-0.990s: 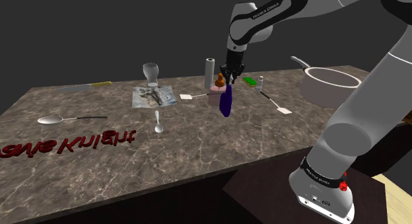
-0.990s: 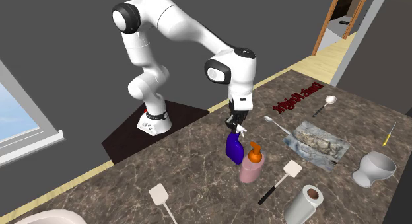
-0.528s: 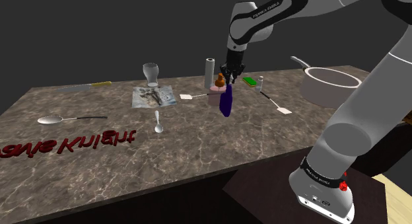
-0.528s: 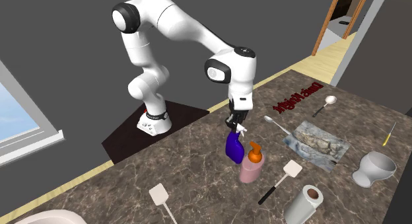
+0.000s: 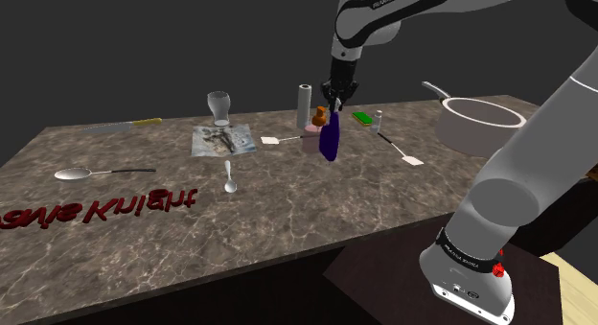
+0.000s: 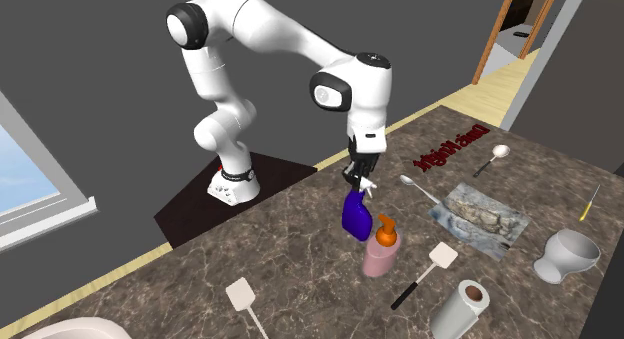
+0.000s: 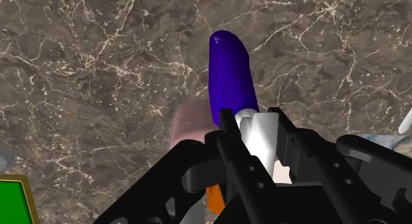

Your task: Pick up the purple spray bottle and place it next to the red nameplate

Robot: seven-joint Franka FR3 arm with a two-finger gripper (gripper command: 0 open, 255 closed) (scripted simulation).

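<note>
The purple spray bottle point(image 5: 330, 141) point(image 6: 355, 215) hangs above the marble countertop point(image 5: 287, 194), its white head clasped by my gripper point(image 5: 335, 110) point(image 6: 359, 184). In the wrist view the purple body point(image 7: 231, 77) sticks out past the gripper point(image 7: 254, 127), whose black fingers point(image 7: 227, 125) press on the white head. The red nameplate point(image 5: 101, 210) point(image 6: 452, 149) lies flat near the shoulder view's left edge, far from the bottle. A pink soap bottle with an orange pump point(image 6: 381, 249) point(image 7: 188, 123) stands right beside the hanging bottle.
Near the bottle stand a paper towel roll point(image 5: 304, 104), a white spatula point(image 5: 273, 140), a black-handled spatula point(image 5: 401, 151) and a green block point(image 5: 362, 117). A glass point(image 5: 219, 106), a grey cloth point(image 5: 224, 140) and spoons point(image 5: 229, 177) lie between bottle and nameplate. A pan point(image 5: 474, 122) sits at the right.
My gripper has risen with the purple spray bottle, which now hangs higher above the countertop. Nothing else on the counter has moved.
</note>
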